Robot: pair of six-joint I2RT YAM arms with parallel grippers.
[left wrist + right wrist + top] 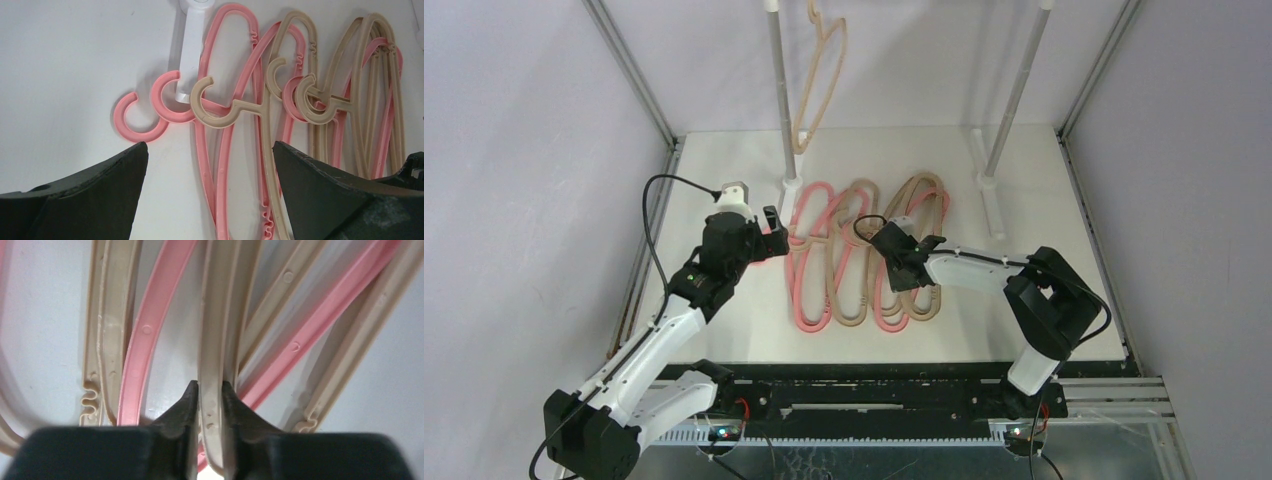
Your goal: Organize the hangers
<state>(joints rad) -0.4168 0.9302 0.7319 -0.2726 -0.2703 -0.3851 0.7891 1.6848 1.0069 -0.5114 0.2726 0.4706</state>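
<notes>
the white bench [724, 170] carries two grey upright rack poles [777, 90] near its far edge, and one beige hanger [820, 80] hangs high up beside the left pole. on the middle of the bench, in front of the poles, lies the pile of hangers [844, 265], salmon pink and beige overlapping, with their long sides running from far edge to near edge. the right gripper [902, 262] is down on the right part of the pile. in its wrist view the fingertips [190, 395] are pinched together on the thin bar of a tan hanger [212, 340], with pink and beige bars lying on either side. the left gripper [210, 150] is at the pile's left side, jaws wide apart with nothing gripped. the pink and beige hooks [142, 117] lie just beyond its fingertips, beside the white foot [192, 45] of the left pole.
</notes>
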